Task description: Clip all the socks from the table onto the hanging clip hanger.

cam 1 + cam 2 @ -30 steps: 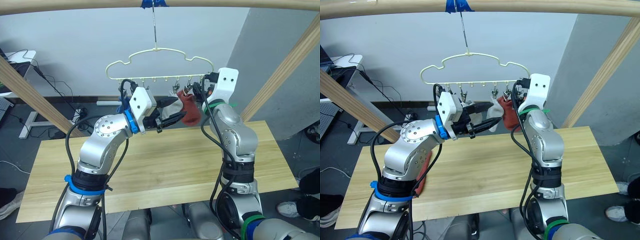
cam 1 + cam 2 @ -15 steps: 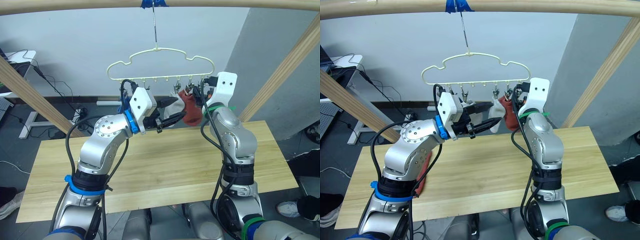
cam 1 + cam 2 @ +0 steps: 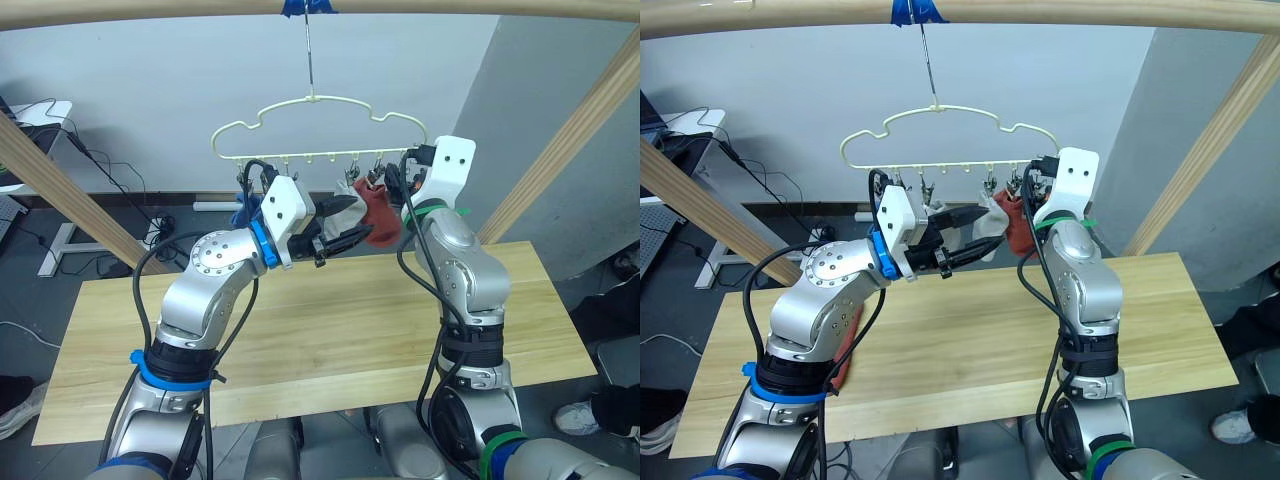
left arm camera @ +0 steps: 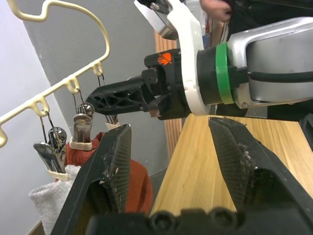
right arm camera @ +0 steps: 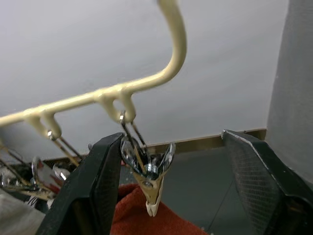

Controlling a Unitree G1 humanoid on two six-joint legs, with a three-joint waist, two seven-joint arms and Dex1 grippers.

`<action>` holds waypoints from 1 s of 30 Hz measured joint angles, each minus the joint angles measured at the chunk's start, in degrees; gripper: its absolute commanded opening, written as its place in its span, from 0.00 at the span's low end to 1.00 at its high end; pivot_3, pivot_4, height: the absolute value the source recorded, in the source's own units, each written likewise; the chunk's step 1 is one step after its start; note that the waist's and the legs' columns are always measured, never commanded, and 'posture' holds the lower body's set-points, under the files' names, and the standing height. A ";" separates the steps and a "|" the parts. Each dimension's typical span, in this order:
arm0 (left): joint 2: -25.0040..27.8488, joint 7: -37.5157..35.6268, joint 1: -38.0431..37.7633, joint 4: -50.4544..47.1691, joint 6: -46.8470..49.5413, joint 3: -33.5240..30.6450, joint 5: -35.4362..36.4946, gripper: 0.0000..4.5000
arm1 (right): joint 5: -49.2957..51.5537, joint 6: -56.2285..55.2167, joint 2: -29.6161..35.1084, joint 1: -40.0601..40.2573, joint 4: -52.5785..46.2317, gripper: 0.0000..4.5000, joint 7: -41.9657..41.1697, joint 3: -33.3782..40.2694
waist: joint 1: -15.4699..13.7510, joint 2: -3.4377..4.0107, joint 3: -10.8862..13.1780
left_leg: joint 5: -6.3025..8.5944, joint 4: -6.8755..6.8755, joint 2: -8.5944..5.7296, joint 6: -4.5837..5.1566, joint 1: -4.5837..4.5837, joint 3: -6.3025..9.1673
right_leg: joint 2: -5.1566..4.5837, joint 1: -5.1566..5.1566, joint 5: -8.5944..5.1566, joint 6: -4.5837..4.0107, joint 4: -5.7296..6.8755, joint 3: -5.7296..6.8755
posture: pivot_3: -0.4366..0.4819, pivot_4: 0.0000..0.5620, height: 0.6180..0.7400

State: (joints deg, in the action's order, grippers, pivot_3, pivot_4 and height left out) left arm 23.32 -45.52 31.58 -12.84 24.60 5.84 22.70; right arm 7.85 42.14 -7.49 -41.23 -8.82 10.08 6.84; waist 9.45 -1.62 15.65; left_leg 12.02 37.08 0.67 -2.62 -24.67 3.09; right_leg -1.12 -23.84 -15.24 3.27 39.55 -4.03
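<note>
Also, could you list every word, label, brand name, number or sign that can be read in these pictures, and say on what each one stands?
No word or number can be read.
An orange mark on the black body of the right gripper, at the wrist end: a logo-like sign, too small to read.
The clip hanger, socks and table: no lettering.

The clip hanger (image 3: 318, 128) is hanging above the bench's (image 3: 330, 335) far edge. 2 socks (image 3: 378, 215) are hanging at its right end, between the left end effector (image 3: 352, 222) and right end effector (image 3: 392, 180).
</note>
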 measured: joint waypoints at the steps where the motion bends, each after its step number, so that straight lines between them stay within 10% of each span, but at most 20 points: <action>1: 0.00 0.00 -0.06 0.00 0.00 0.00 -0.07 0.61 | 0.02 -0.13 -0.01 -0.01 0.00 0.74 0.24 -0.04 | 0.00 0.00 0.00 | 0.00 0.00 0.00 0.00 0.00 0.00 | 0.00 0.00 0.00 0.00 0.00 0.00 | 0.28 0.35 1.00; 15: 0.00 -0.04 -0.18 0.13 -0.05 0.06 -0.55 0.61 | 2.13 0.01 -0.07 0.00 0.00 0.74 2.93 -0.75 | 0.00 0.00 0.00 | -0.01 -0.01 0.00 0.00 0.00 0.00 | 0.00 0.00 0.00 0.00 0.00 0.00 | 0.27 0.34 1.00; 25: -0.01 0.04 -0.27 0.12 -0.05 0.12 -0.63 0.61 | 4.39 0.11 -0.07 0.00 -0.04 0.04 3.48 -2.21 | 0.01 0.00 -0.02 | -0.01 -0.01 0.00 0.00 0.00 0.00 | 0.00 -0.01 0.00 0.00 0.00 0.00 | 0.27 0.34 1.00; 30: -0.01 1.32 -1.69 -0.05 -0.05 0.10 -1.39 0.61 | 4.88 0.10 -0.05 0.00 -0.05 0.00 3.47 -3.09 | 0.01 -0.01 -0.19 | -0.01 -0.01 0.01 0.00 0.00 0.00 | 0.00 0.00 0.00 0.00 -0.01 0.00 | 0.27 0.33 1.00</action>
State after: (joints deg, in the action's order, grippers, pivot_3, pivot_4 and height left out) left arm 23.31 -44.20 29.89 -12.89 24.55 5.94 21.31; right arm 12.72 42.24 -7.53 -41.23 -8.87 13.54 3.76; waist 9.46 -1.63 15.46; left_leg 12.01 37.07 0.68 -2.62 -24.67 3.09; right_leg -1.12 -23.84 -15.24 3.27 39.54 -4.03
